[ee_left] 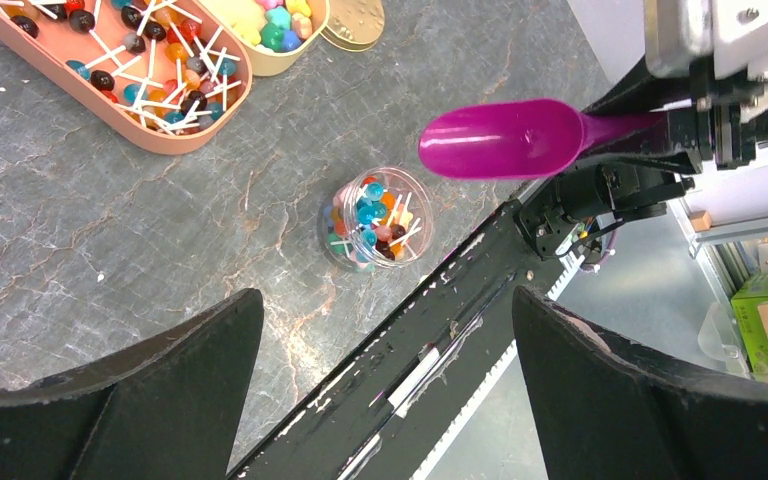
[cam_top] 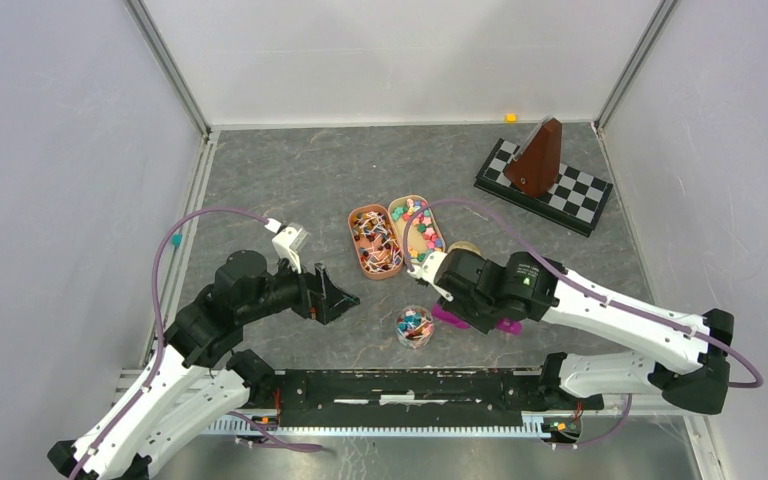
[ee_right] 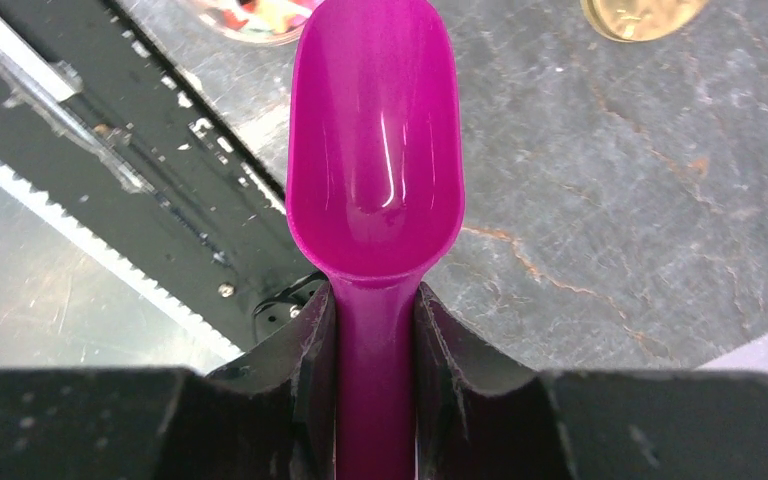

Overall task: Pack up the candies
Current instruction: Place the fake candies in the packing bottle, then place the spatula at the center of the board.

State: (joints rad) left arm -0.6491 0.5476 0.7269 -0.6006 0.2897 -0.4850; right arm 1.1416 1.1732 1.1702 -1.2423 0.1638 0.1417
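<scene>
The candies (cam_top: 422, 232) are tiny star-like pieces in mixed bright colours, lying in a pale yellow oval tray (cam_top: 400, 212); they also show at the top of the left wrist view (ee_left: 282, 22). A small clear jar (cam_top: 415, 325) near the front edge holds colourful sweets and shows in the left wrist view (ee_left: 375, 218). My right gripper (cam_top: 475, 310) is shut on the handle of an empty magenta scoop (ee_right: 375, 140), whose bowl hangs just right of the jar (ee_left: 505, 138). My left gripper (cam_top: 345, 297) is open and empty, left of the jar.
An orange-brown oval tray (cam_top: 359, 262) of white-sticked round lollipops sits left of the yellow tray. A gold lid (cam_top: 463, 248) lies to their right. A chessboard (cam_top: 580, 200) with a brown metronome (cam_top: 538, 160) stands back right. The black front rail (cam_top: 410, 385) runs below the jar.
</scene>
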